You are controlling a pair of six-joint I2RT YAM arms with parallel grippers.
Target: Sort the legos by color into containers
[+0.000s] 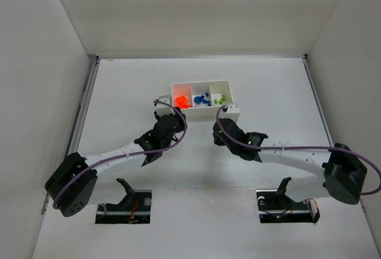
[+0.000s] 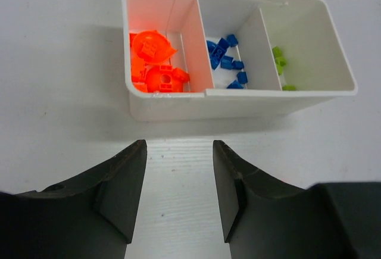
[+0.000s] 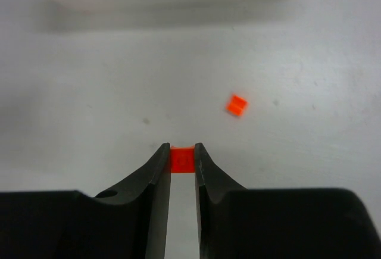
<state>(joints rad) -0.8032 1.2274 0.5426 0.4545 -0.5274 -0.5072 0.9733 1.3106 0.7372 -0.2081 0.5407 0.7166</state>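
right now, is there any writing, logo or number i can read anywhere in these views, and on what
None can be read in any view.
white tray: plain walls, no label.
orange brick pinched in the right gripper: no mark legible.
loose orange brick: too small to tell.
left gripper: bare black fingers, no print.

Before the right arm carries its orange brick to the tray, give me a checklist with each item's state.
1. Grip: right gripper shut on held orange brick: ok.
2. Other arm: left gripper open and empty: ok.
3. Target: left compartment of white tray holds only orange pieces: ok.
4. Sorting: blue bricks and green bricks kept apart: ok.
5. No strays on table: not ok, loose orange brick remains.
6. Route past the left gripper free: cannot tell.
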